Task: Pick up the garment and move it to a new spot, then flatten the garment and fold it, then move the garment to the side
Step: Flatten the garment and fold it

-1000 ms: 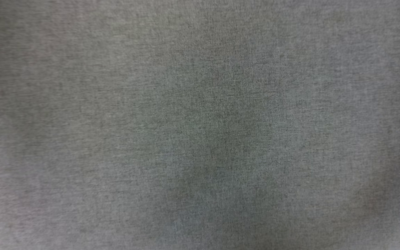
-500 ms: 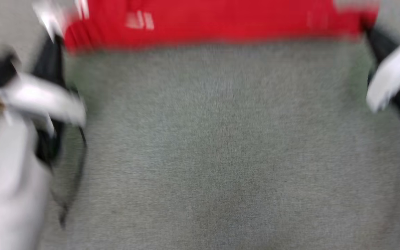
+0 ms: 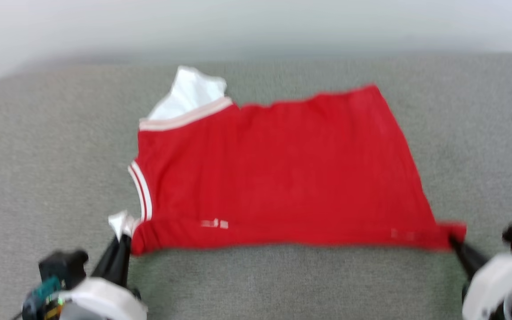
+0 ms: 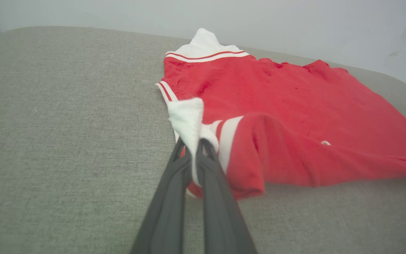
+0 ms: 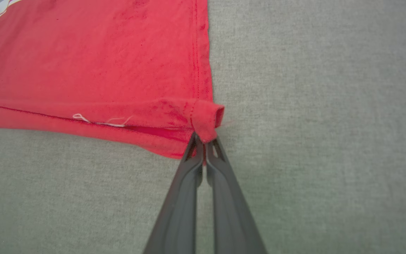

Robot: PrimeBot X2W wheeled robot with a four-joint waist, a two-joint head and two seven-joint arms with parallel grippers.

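The garment (image 3: 278, 173) is a red jersey with white sleeves and striped trim, lying spread on the grey cloth surface (image 3: 38, 169), plain side up. Its near edge is rolled over. My left gripper (image 3: 122, 235) is shut on the near left corner, pinching a bit of white sleeve (image 4: 189, 120). In the left wrist view that gripper (image 4: 193, 148) holds the white and red cloth between its dark fingers. My right gripper (image 3: 454, 242) is shut on the near right hem corner (image 5: 206, 121); the right gripper (image 5: 203, 139) pinches a small red roll of fabric.
A pale wall (image 3: 256, 26) rises behind the grey surface's far edge. Bare grey cloth lies on both sides of the garment and in front of it (image 3: 282, 284). The far white sleeve (image 3: 191, 95) sticks out at the back left.
The head camera has tilted up from bare grey cloth to the whole garment. Both grippers stay shut on the near corners.
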